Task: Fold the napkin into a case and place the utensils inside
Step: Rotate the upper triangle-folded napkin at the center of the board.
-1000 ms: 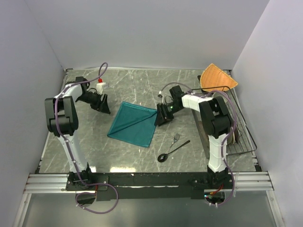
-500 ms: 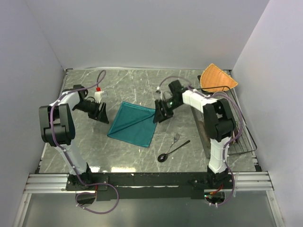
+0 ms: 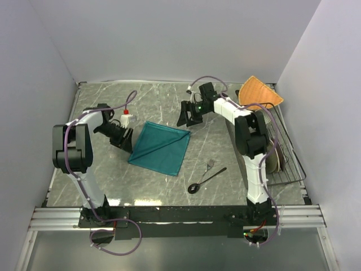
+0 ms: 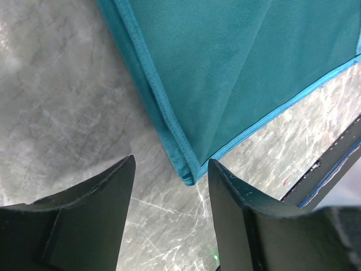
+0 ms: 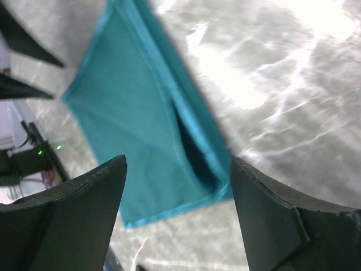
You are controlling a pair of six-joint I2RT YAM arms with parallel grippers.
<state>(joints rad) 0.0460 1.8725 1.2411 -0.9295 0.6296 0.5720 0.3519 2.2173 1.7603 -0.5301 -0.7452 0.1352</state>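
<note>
Both pincers spread, holding nothing. The napkin [image 3: 161, 148] lies folded mid-bench, crease running near-left to far-right. Its left corner sits just ahead of my left pincer [image 3: 125, 142] – the closer one – while my right pincer [image 3: 185, 117] hangs by its far-right corner

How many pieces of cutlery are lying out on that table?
2. A small silver fork and a dark spoon lie close together on the table beside the teal napkin. Others could be hidden in the wire rack.
</note>
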